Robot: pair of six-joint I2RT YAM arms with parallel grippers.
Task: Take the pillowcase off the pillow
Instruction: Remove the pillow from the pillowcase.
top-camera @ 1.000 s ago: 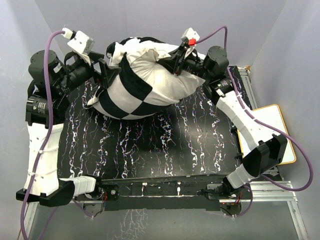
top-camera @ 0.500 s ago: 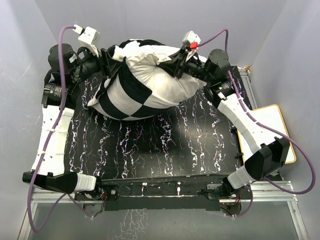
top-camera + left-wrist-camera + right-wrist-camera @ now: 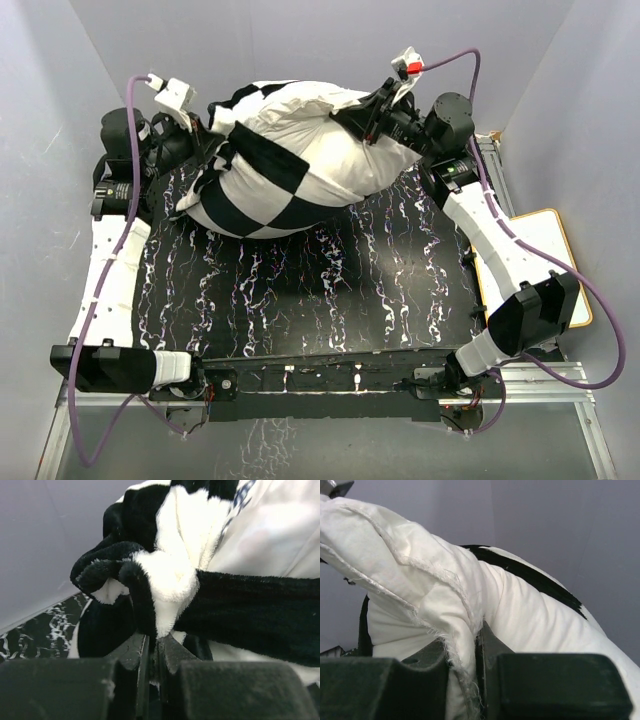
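Pinching a bunched plush fold of pillowcase (image 3: 172,580) with left gripper (image 3: 152,647), pillow (image 3: 520,610) seam with right gripper (image 3: 475,640), both at far end of table (image 3: 300,300). Soft, light, squashy; probably best held by hem and seam.

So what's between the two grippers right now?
The pillow, partly inside the pillowcase, spans the gap: left gripper pinches the pillowcase, right gripper the pillow. Top view.

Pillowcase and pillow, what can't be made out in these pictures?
- Top view: the underside of the pillowcase, hidden by its own bulk; the tips of the left gripper, buried in folds.
- Left wrist view: the pillow, cut off by the right edge.
- Right wrist view: most of the pillowcase, hidden behind the pillow.
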